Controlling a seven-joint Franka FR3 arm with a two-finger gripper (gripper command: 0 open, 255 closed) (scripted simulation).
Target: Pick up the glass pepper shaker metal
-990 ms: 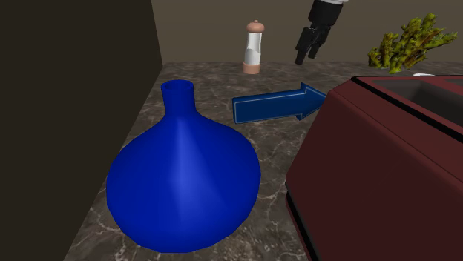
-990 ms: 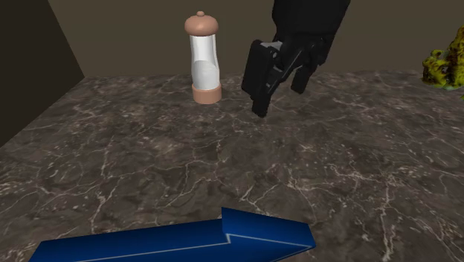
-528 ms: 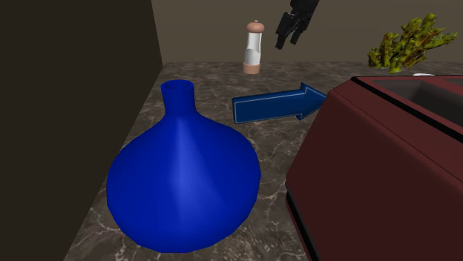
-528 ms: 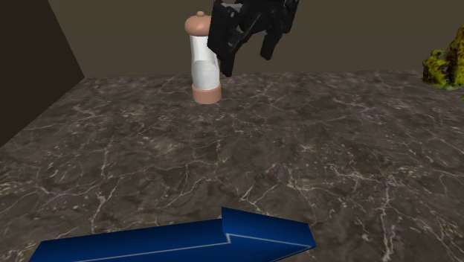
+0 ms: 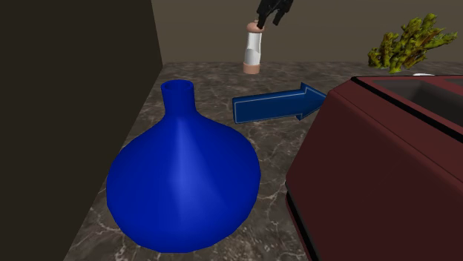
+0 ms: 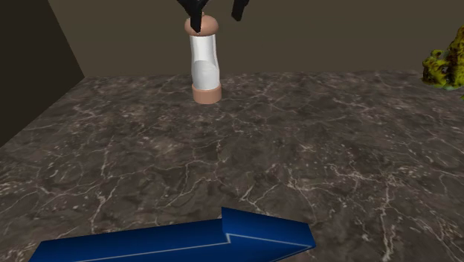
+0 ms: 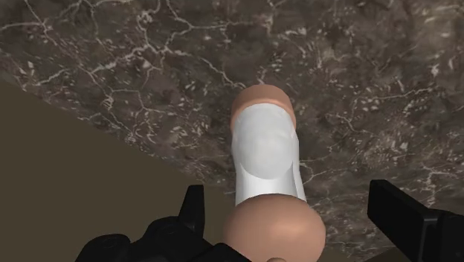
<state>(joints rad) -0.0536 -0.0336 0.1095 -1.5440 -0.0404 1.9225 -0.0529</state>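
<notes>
The pepper shaker (image 6: 203,63) stands upright near the back edge of the dark marble counter (image 6: 334,149), long axis vertical, directly below the tool (image 6: 217,21), whose fingers stand apart astride its tan cap, so a straight descent seems needed.

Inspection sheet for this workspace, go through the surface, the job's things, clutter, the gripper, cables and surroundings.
Surface: dark veined stone-look counter, dry and unmarked.
Job's things: pepper shaker, clear body with tan cap and base, upright near the back wall.
Clutter: blue vase, blue arrow, dark red appliance, yellow-green plant.
Gripper: gripper open, above the shaker, one finger either side of the cap, not clasping it.
Cables: nothing seen.
Surroundings: brown wall behind; dark panel at the shoulder view's left.
</notes>
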